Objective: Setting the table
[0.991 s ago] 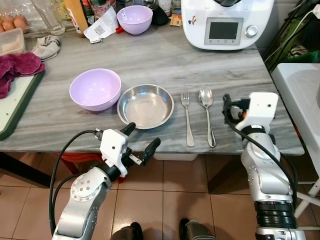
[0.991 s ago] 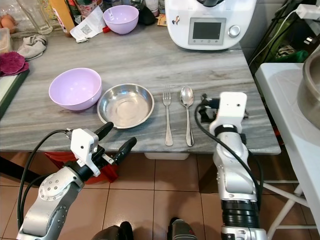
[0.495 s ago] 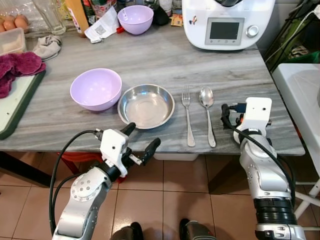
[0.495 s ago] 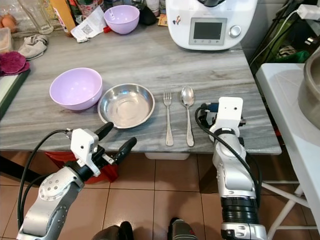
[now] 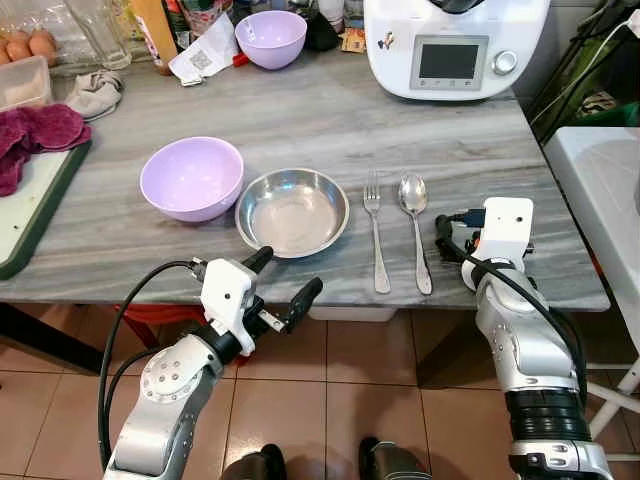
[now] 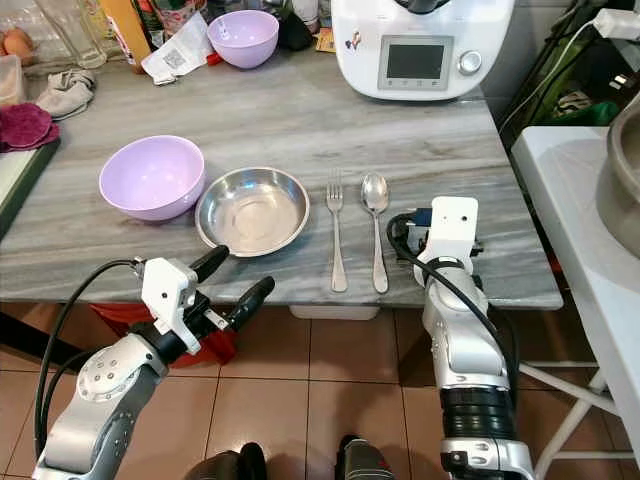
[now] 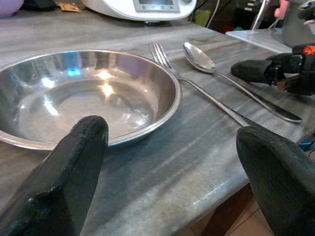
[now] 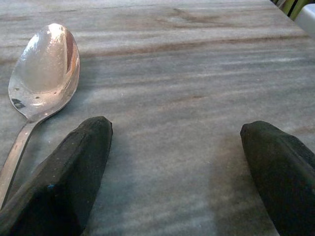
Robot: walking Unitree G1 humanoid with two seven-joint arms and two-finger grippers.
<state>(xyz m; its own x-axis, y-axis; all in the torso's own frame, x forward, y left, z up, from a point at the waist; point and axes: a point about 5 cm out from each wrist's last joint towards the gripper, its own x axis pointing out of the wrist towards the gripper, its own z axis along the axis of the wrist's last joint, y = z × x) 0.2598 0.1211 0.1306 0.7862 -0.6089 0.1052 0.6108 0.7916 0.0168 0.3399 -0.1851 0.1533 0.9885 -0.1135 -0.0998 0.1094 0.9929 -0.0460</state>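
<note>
Head camera, left eye: grey marble-pattern table (image 5: 300, 120) carries a place setting near its front edge. In order from the robot's left: lavender bowl (image 5: 191, 178), steel dish (image 5: 292, 211) just beside it, fork (image 5: 375, 228), spoon (image 5: 414, 225). Fork and spoon lie parallel, handles toward the robot, close but apart. A second lavender bowl (image 5: 270, 38) sits at the far edge, beside a white kitchen machine (image 5: 455, 45). A maroon cloth (image 5: 35, 135) lies on a tray at the far left.
Left gripper (image 5: 283, 277) is held above the table's front edge, in front of the steel dish, fingers spread wide, holding nothing. Right gripper (image 5: 446, 239) rests low over the tabletop just right of the spoon handle.

Head camera, right eye: same layout. The right arm's white wrist block (image 6: 449, 226) stands over the table near the front edge, with the spoon (image 6: 376, 228) to its left.

Left wrist camera: two black fingertips (image 7: 74, 167) frame the scene with a wide gap. Beyond them: steel dish (image 7: 83, 98) empty, fork (image 7: 197, 86), spoon (image 7: 231, 78). The right gripper's dark finger is visible past the spoon handle.

Right wrist camera: the two fingertips (image 8: 69, 172) are well apart with bare tabletop between them, nothing gripped. Spoon bowl (image 8: 47, 69) lies just beside one fingertip, not touching
</note>
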